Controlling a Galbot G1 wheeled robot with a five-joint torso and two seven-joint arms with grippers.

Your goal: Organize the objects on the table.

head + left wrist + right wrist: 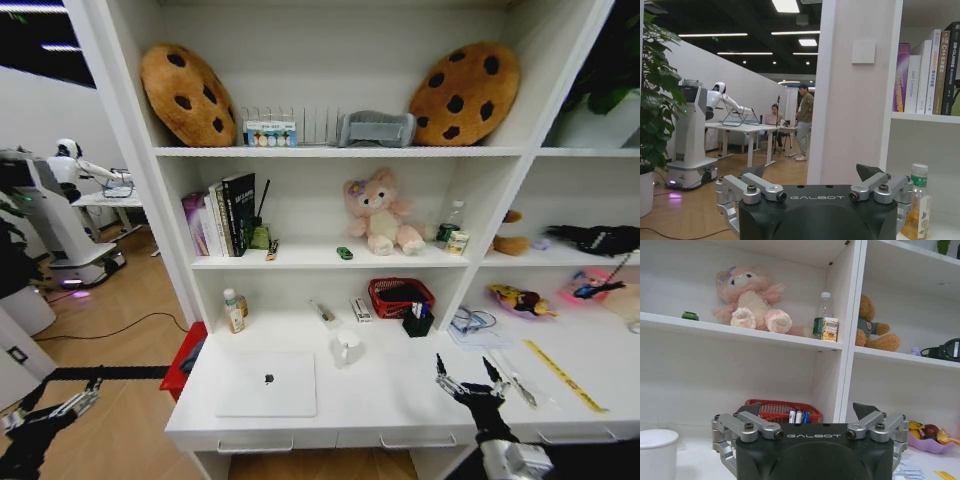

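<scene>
A slim silver laptop [268, 383] lies closed on the white table [390, 395], near its front left. A white mug [347, 347] stands just to the right of it. My right gripper [465, 365] hovers open over the table's front right; two slim pens [515, 380] lie just to its right. In the right wrist view that gripper [810, 410] faces the red basket [782, 411]. A tiny green toy [344, 253] sits on the shelf above. My left gripper [55, 405] hangs open off the table's left end, high over the floor, and in the left wrist view [812, 172] holds nothing.
At the back of the table stand a small bottle [233, 312], a red basket [401, 297] and a black pen holder [418, 321]. A coiled cable and a yellow ruler [565, 376] lie to the right. Shelves above hold books [222, 215], a pink plush [380, 213] and cookie cushions [187, 95].
</scene>
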